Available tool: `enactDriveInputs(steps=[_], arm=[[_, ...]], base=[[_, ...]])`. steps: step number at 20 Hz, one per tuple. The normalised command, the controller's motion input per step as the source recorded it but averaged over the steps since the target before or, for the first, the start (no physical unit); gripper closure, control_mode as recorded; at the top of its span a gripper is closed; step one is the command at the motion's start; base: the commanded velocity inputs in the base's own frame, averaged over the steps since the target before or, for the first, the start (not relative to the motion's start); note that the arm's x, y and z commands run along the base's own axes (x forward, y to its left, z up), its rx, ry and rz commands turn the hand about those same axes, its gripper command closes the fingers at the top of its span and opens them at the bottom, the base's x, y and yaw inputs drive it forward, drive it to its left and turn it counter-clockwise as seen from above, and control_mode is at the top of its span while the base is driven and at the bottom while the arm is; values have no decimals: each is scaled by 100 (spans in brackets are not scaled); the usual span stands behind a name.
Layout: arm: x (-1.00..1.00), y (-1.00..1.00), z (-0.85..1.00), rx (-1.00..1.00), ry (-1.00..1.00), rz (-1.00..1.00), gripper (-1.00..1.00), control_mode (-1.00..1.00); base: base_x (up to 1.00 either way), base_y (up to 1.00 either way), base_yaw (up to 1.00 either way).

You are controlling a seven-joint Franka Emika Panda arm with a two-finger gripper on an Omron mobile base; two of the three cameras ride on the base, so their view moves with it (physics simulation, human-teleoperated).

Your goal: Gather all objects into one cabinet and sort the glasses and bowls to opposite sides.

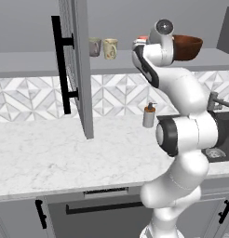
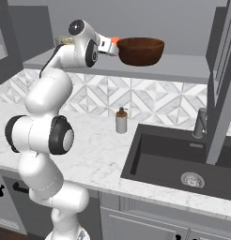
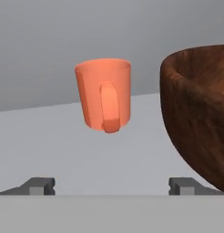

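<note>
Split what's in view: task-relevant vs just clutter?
Task things: orange cup, dark brown bowl, grey cup, cream patterned mug, cabinet shelf, its door with the black bar handle; gripper open, aimed at the orange cup.

Lying about: soap dispenser, sink, faucet, marble counter.

Soap dispenser [image 1: 149, 115] beside dark sink [image 2: 155, 161]

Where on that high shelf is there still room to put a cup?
The widest bare stretch of the shelf runs left of the grey cup, past the open door. The orange cup sits close beside the brown bowl, so it is crowded there. The grey cup and cream mug stand close together by the cabinet door.
</note>
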Motion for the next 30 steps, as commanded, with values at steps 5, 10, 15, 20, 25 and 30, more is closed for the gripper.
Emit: enactDriveInputs(steps=[5,10,15,20,25,30], arm=[[57,0,-1,7,0,-6,-100,-100],[46,-6,0,11,0,-6,-100,-100],[12,-1,0,5,0,-2,-100,-100],[1,-8,-7,2,0,0,-100,-100],[14,-5,-3,0,-4,0,-100,-100],[15,0,-14,0,-5,0,100,-100]], base=[[0,0,0],[0,0,0],[0,0,0],[0,0,0],[0,0,0],[0,0,0]])
